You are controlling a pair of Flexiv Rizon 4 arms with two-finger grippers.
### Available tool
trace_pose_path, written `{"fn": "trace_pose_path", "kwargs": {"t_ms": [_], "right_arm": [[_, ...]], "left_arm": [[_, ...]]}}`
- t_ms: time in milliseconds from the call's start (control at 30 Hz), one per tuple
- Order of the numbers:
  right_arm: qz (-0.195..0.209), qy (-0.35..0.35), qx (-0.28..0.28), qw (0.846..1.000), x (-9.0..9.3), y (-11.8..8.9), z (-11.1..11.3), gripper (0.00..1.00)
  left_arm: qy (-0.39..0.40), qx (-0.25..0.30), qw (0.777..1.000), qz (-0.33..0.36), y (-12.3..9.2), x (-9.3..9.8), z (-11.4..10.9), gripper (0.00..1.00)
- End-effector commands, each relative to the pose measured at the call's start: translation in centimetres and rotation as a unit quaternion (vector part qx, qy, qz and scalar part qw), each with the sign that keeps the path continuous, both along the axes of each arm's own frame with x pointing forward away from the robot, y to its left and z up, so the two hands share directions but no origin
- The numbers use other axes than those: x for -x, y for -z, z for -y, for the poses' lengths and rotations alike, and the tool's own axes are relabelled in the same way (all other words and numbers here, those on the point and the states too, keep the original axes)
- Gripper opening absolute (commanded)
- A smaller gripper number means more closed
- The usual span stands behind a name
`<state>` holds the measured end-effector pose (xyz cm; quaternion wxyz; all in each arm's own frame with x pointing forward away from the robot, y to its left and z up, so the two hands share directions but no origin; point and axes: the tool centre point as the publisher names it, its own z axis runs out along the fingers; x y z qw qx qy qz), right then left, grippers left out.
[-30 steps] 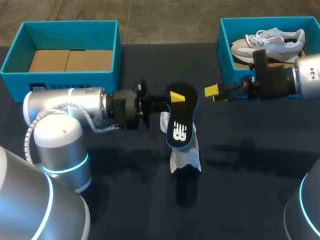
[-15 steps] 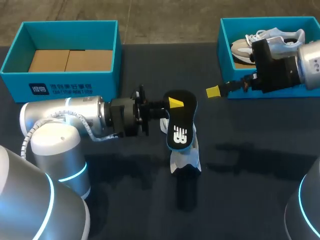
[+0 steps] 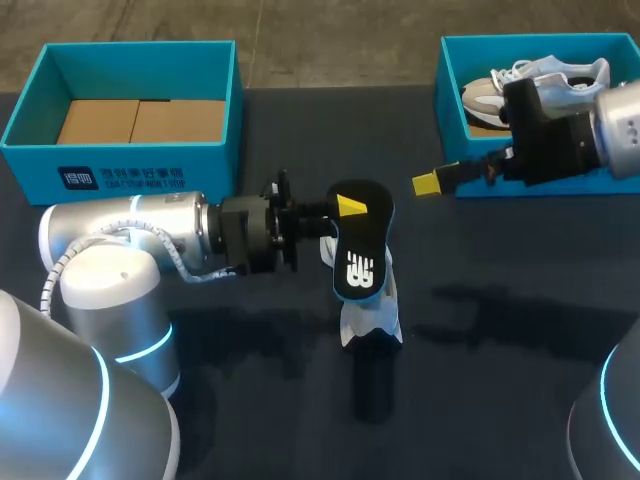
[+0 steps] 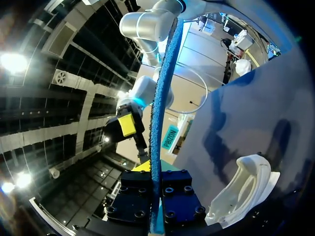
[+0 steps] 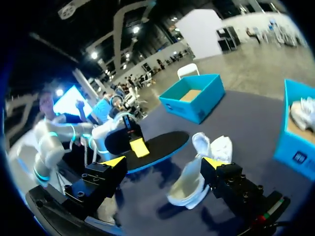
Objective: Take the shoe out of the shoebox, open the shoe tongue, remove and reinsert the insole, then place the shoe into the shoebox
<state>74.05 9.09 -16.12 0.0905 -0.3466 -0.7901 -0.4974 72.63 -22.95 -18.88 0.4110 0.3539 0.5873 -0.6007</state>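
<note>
1. Shoe [image 3: 370, 318], white, lies on the dark table [image 3: 500, 380], well apart from the teal left shoebox [image 3: 140, 165] and right shoebox [image 3: 450, 100].
2. The black insole [image 3: 360, 245], clamped flat in the left gripper [image 3: 345, 208], covers part of the shoe in the head view.
3. Head view shows one yellow tip of the right gripper [image 5: 163, 162]; its wrist view shows both, spread wide, holding nothing.
</note>
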Motion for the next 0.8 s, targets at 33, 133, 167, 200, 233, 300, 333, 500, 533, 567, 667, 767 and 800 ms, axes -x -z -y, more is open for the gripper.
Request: {"fn": "trace_pose_path", "kwargs": {"t_ms": [33, 133, 167, 200, 233, 300, 333, 500, 533, 567, 667, 767, 800], "right_arm": [[0.039, -0.012, 0.014, 0.999, 0.3, 0.5, 0.4, 1.0], [0.058, -0.03, 0.058, 0.996, 0.3, 1.1, 0.6, 1.0], [0.062, -0.041, 0.071, 0.995, 0.4, 1.2, 0.6, 1.0], [0.075, -0.046, 0.08, 0.993, 0.4, 1.4, 0.7, 1.0], [0.086, -0.056, 0.083, 0.991, 0.5, 1.5, 0.7, 1.0], [0.106, -0.068, 0.095, 0.987, 0.7, 1.8, 0.8, 1.0], [0.115, -0.075, 0.099, 0.986, 0.8, 1.9, 0.9, 1.0], [0.157, -0.098, 0.143, 0.972, 1.3, 2.6, 1.1, 1.0], [0.158, -0.101, 0.147, 0.971, 1.4, 2.6, 1.1, 1.0], [0.162, -0.105, 0.158, 0.968, 1.6, 2.7, 1.1, 1.0], [0.165, -0.118, 0.176, 0.963, 1.8, 3.3, 1.2, 1.0], [0.17, -0.131, 0.19, 0.958, 2.1, 3.9, 1.1, 1.0], [0.168, -0.139, 0.199, 0.956, 2.2, 4.2, 1.0, 1.0]], "left_arm": [[0.009, 0.004, 1.0, -0.025, 0.2, 0.2, 0.2, 0.0], [0.025, 0.02, 0.998, -0.062, 0.1, 0.5, 0.2, 0.0], [0.027, 0.022, 0.997, -0.073, 0.1, 0.6, 0.1, 0.0], [0.031, 0.023, 0.995, -0.088, 0.1, 0.6, 0.0, 0.0], [0.032, 0.025, 0.995, -0.092, 0.2, 0.7, -0.1, 0.0], [0.034, 0.033, 0.992, -0.117, 0.3, 0.6, -0.4, 0.0], [0.034, 0.034, 0.991, -0.121, 0.3, 0.6, -0.4, 0.0], [0.054, 0.066, 0.978, -0.191, 0.2, 1.4, -0.9, 0.0], [0.057, 0.071, 0.976, -0.199, 0.2, 1.5, -1.0, 0.0], [0.056, 0.075, 0.974, -0.206, 0.1, 1.5, -1.1, 0.0], [0.06, 0.087, 0.967, -0.23, -0.1, 2.0, -1.4, 0.0], [0.062, 0.088, 0.96, -0.257, -0.1, 2.4, -1.6, 0.0], [0.067, 0.09, 0.957, -0.267, 0.0, 2.6, -1.6, 0.0]]}}
